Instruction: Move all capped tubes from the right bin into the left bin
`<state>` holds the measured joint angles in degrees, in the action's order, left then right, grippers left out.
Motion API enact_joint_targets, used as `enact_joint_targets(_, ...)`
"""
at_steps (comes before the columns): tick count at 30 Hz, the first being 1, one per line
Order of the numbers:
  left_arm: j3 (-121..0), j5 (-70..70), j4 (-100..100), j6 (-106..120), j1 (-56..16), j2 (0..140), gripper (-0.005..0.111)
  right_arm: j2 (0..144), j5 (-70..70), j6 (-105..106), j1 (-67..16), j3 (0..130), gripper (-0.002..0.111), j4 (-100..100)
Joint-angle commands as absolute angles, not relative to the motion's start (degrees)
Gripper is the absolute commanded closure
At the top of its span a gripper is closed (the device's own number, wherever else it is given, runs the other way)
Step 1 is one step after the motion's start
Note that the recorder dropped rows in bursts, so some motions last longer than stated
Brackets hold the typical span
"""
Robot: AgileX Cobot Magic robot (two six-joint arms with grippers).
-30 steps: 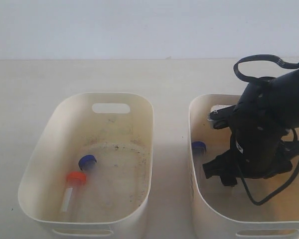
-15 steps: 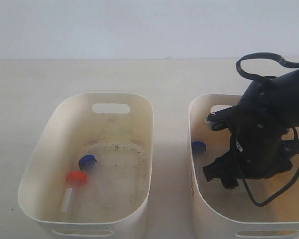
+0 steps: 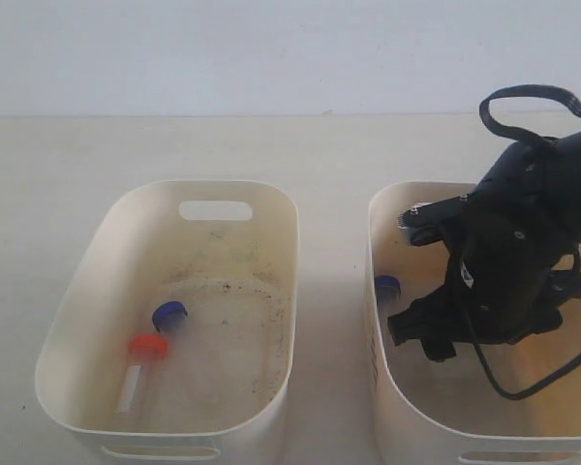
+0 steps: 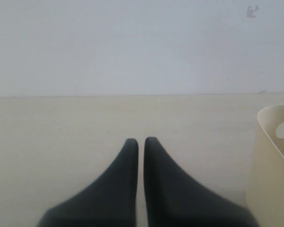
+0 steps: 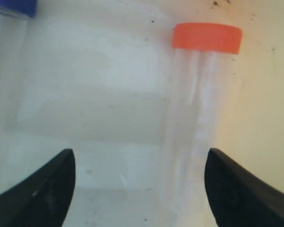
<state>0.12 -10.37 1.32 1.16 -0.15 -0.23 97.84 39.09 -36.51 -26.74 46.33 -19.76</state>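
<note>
Here, the right claw (image 5: pixel 138 161) is held spread wide inside the right bin (image 3: pixel 380 373) over an orange-capped tube (image 5: pixel 195 118) lying off-centre, so centring, lowering and gripping are judged needed next, while the left claw (image 4: pixel 140 142) is closed, empty.

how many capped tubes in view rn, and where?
4. In the left cream-white oval plastic bin: a blue-capped clear tube and an orange-capped tube. In the right cream-white bin: another blue-capped tube, plus an orange-capped one, seen only in the right wrist view.
</note>
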Motion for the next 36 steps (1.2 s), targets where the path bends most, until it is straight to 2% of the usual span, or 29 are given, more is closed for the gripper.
enact_joint_targets(1, 0.0, -9.98, 1.51, 0.92, -0.56, 0.0, 0.103, 97.2, 39.34, -36.48, -25.75, 45.4, 0.038, -17.16)
enact_joint_targets(12, 0.0, -9.98, 1.51, 0.92, -0.56, 0.0, 0.103, 97.31, 45.37, -41.44, -25.75, 45.4, 0.038, -25.97)
enact_joint_targets(36, 0.0, -9.98, 1.51, 0.92, -0.56, 0.0, 0.103, 101.22, 42.32, -39.6, -25.75, 45.3, 0.038, -20.24)
